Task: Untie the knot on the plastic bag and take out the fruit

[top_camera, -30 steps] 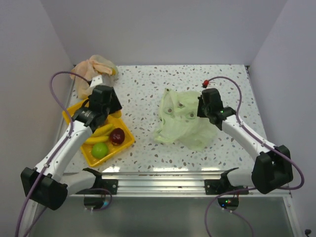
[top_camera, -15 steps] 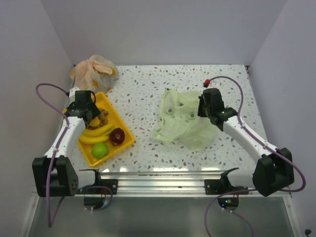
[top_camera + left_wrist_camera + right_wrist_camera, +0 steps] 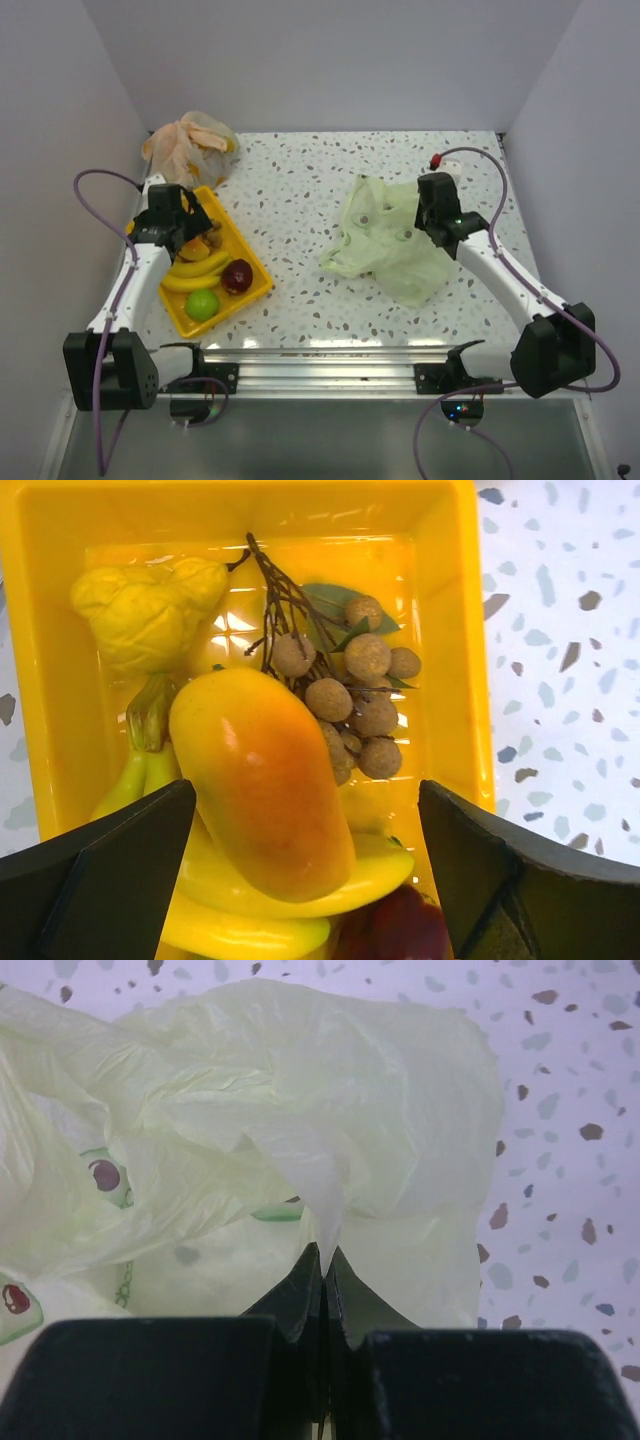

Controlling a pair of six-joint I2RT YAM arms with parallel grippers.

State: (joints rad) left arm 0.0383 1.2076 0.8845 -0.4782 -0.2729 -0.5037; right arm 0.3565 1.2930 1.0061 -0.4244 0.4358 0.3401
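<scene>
The pale green plastic bag [image 3: 390, 245] lies crumpled and flat on the table, right of centre. My right gripper [image 3: 428, 218] is shut on a fold of the bag [image 3: 325, 1185] at its right side. The fruit lies in the yellow tray [image 3: 255, 290]: banana [image 3: 195, 268], dark red apple [image 3: 237, 276], green round fruit [image 3: 202, 304]. In the left wrist view an orange-yellow fruit [image 3: 262, 780] and a cluster of small brown fruits [image 3: 360, 705] lie in the tray [image 3: 445, 630]. My left gripper [image 3: 305, 875] is open just above them, with nothing between its jaws.
An orange-beige plastic bag [image 3: 188, 145] sits at the back left corner. A lumpy yellow fruit [image 3: 150, 610] lies at the tray's far end. White walls close in on both sides and the back. A metal rail [image 3: 330, 358] runs along the near edge.
My right gripper has dragged the green bag to the right and slightly back. My left arm swung left from over the tray's middle and now moves above the tray's far end.
</scene>
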